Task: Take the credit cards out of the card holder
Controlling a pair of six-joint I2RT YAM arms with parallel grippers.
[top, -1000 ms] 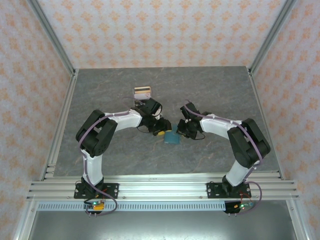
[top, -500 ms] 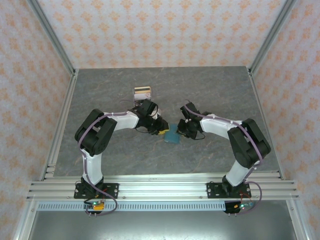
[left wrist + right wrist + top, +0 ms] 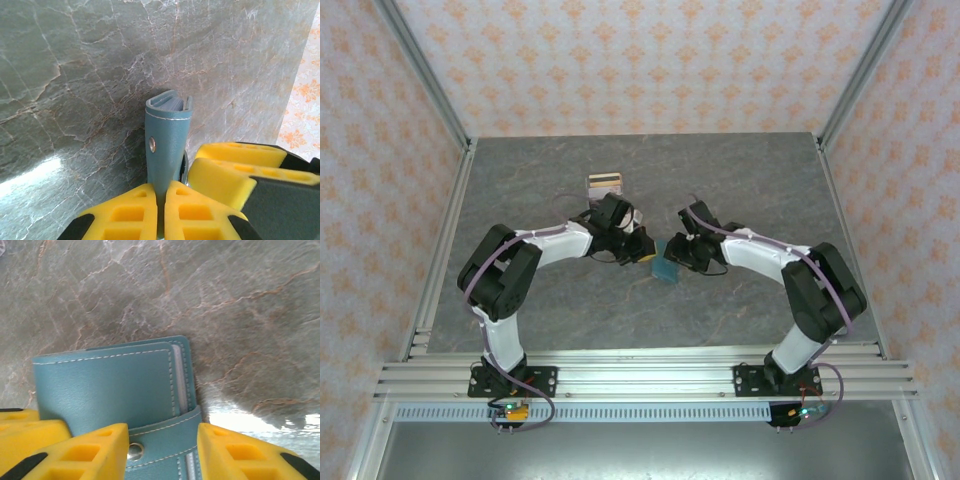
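card holder (image 3: 666, 270): mid-table, between both grippers
left gripper (image 3: 161, 196): fingers clamped on card holder's edge
right gripper (image 3: 162, 440): fingers apart, straddling the tab (image 3: 160, 442)
done: stacked cards (image 3: 605, 183) lie on table (image 3: 740, 170), well apart from card holder
left to do: white card edges (image 3: 178, 382) show in pocket, so more to pull

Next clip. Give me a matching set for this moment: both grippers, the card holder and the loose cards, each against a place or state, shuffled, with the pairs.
1 left gripper
2 right gripper
3 card holder
4 loose cards

a lying farther back on the table, apart from both arms
b jaws apart, astride the snap strap
c blue-grey, between the two grippers
d shut on the holder's edge

Pairs: 1-d, 2-b, 3-c, 4-a
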